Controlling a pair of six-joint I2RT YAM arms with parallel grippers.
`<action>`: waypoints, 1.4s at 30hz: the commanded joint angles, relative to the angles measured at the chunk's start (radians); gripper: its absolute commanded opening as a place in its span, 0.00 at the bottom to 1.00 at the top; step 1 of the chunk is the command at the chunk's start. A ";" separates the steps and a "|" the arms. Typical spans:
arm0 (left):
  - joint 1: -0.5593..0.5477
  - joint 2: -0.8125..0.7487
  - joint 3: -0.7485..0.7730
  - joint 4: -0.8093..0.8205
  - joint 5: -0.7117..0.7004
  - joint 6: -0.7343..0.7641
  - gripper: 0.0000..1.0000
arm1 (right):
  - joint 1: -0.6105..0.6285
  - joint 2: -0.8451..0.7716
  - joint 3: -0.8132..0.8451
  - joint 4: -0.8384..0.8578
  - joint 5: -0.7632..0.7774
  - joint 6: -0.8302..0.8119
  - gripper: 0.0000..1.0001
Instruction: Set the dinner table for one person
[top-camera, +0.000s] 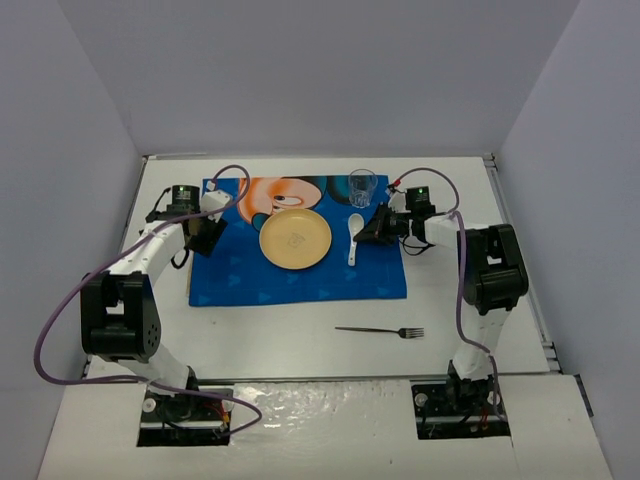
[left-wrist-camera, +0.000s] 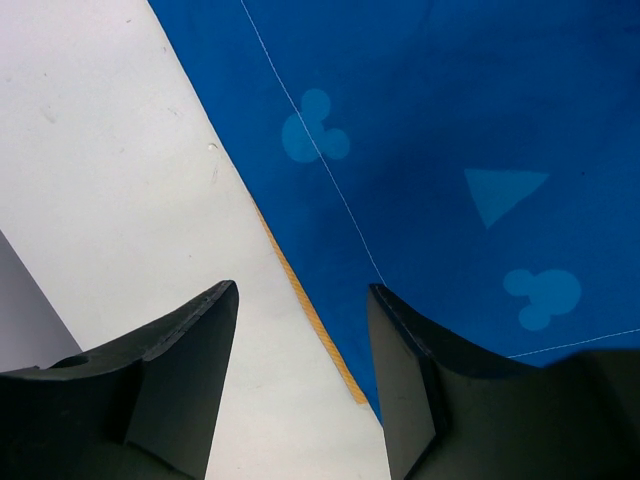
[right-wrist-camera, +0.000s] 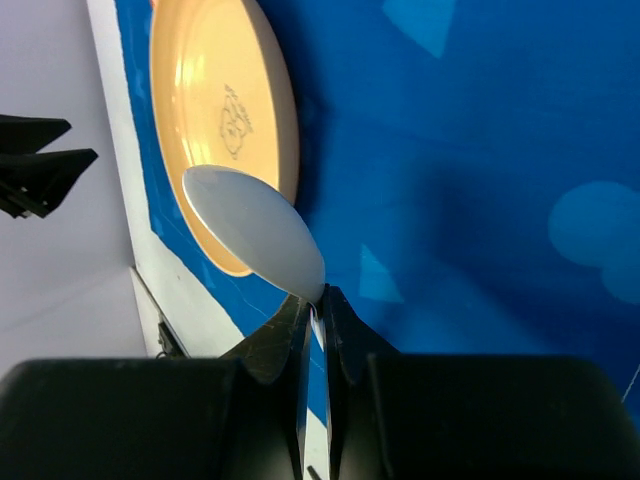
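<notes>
One white counter (top-camera: 290, 345) fills the floor of the walled cell, with both arm bases at its near edge. One blue cartoon-mouse placemat (top-camera: 300, 280) lies flat on its far middle. On the mat are one yellow plate (top-camera: 295, 239) at the centre, one clear glass (top-camera: 362, 187) upright at the far right corner, and one white spoon (right-wrist-camera: 255, 240) just right of the plate. One fork (top-camera: 380, 331) lies on bare counter near the mat's near right corner. The right fingers (right-wrist-camera: 345, 335) are pinching the spoon's handle. The left fingers (left-wrist-camera: 190, 370) are spread and hold nothing, over the mat's left edge
</notes>
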 joint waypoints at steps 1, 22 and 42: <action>-0.001 -0.011 0.042 0.033 -0.008 0.001 0.51 | -0.009 0.024 0.084 -0.021 -0.047 -0.070 0.00; -0.001 -0.011 0.026 0.035 -0.022 0.011 0.51 | -0.010 0.170 0.204 -0.071 -0.062 -0.111 0.00; 0.000 -0.004 0.009 0.053 -0.025 0.016 0.51 | -0.016 0.185 0.191 -0.026 -0.047 -0.113 0.00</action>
